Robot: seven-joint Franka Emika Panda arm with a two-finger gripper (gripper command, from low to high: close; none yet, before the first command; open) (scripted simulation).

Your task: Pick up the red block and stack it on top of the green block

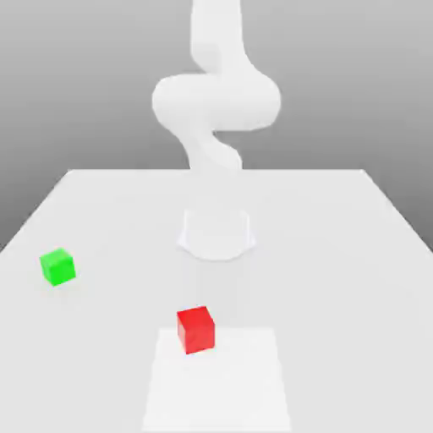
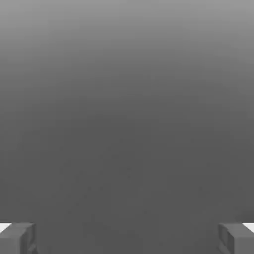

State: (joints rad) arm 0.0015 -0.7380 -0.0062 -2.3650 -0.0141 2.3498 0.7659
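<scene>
table [image 1: 338, 254]: white, flat, paler square patch [image 1: 245, 389] at near edge — backdrop [image 1: 84, 84]: plain grey gradient

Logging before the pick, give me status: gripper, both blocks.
Gripper open, holding nothing. Red block on table, green block apart, nothing between.

No text, label or number seems readable anywhere; both blocks' faces appear plain.

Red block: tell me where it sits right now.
In the exterior view, the small bright red cube rests on the white table, near the front and around the middle, on a paler square patch; the small bright green cube lies apart, toward that view's left.
</scene>
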